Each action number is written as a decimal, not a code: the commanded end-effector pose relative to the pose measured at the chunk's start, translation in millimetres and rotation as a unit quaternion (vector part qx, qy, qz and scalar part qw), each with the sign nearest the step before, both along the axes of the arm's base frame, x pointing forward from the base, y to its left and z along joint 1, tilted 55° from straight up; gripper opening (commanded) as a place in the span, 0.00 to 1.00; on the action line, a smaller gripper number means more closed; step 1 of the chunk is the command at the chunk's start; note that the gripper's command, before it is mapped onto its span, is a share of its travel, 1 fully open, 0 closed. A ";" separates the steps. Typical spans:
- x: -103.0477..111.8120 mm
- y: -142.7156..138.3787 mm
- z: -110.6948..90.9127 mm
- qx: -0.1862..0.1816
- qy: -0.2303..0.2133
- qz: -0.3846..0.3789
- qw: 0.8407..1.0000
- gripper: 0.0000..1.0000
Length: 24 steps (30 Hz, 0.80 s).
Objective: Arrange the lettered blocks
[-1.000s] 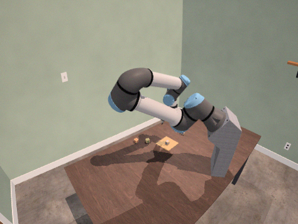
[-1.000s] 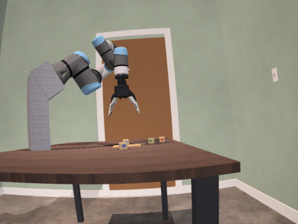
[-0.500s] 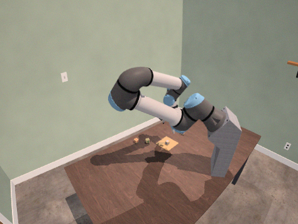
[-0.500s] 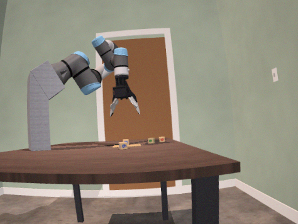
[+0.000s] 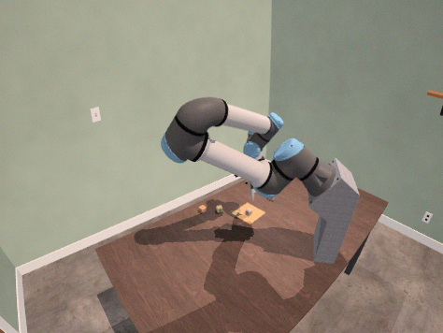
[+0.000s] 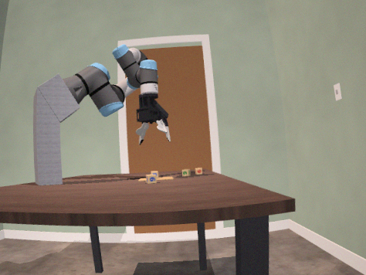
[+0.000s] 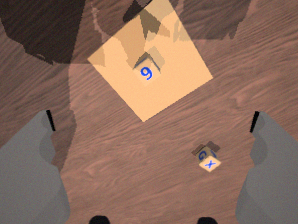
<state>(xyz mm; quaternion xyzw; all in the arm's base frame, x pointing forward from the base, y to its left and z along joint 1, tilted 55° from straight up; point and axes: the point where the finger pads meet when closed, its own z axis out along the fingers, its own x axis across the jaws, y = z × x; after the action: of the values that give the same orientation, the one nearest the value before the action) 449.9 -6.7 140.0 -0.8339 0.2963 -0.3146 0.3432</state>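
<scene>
My gripper [image 6: 154, 140] [image 7: 151, 112] is open and empty, high above the table. In the wrist view an orange mat [image 7: 175, 50] [image 5: 257, 216] [image 6: 167, 178] lies below, with one block [image 7: 146, 73] [image 5: 249, 211] [image 6: 154, 174] on it showing a blue 9-like mark on top. A second block [image 7: 209, 161] [image 6: 151, 178] with a blue X on top sits off the mat on bare wood. A block with green marks [image 5: 219, 209] [image 6: 186, 172] and one with red-orange marks [image 5: 202, 209] [image 6: 198, 170] stand side by side off the mat; their top faces are too small to read.
The dark wooden table [image 5: 164, 281] [image 6: 154, 201] carries everything. The arm's grey pedestal [image 5: 329, 220] [image 6: 48, 147] stands at one table edge. The arm's links hang over the mat area in the top view. Walls stand close behind the table.
</scene>
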 end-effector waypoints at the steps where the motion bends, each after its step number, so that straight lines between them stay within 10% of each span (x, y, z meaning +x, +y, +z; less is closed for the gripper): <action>1: 3.3 0.1 -0.1 0.046 0.029 -0.043 0.998 1.00; 24: 13.4 -0.1 -3.4 0.250 0.138 -0.204 0.937 1.00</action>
<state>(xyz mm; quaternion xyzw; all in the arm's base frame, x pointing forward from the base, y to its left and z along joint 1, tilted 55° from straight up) 461.6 -6.8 137.1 -0.7020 0.5403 -0.1896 0.4235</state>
